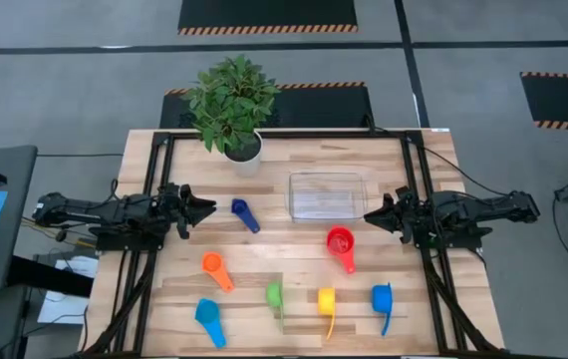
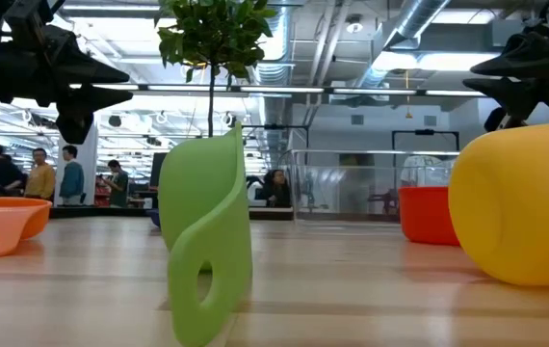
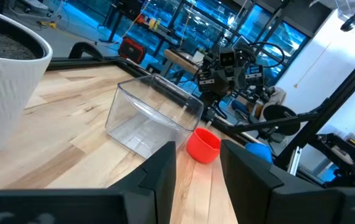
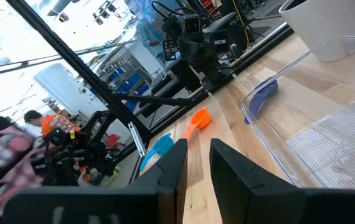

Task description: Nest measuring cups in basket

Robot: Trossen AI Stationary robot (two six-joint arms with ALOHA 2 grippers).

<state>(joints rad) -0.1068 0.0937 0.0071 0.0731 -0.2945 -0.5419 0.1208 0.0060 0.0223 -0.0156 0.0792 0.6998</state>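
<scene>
floor: grey concrete with dark mats edged in orange-black hazard stripes | table: light wood planks | ceiling: exposed silver ducts, strip lights | far room: several people standing by workbenches, blue-tinted windows

the high view looks straight down on the whole worktop, far enough to show floor all round. the low view sits at worktop level, very near the green cup, facing the room behind. each wrist view looks level across the worktop toward the opposite arm. the basket appears in all four views, at the right edge of the right wrist frame.
</scene>
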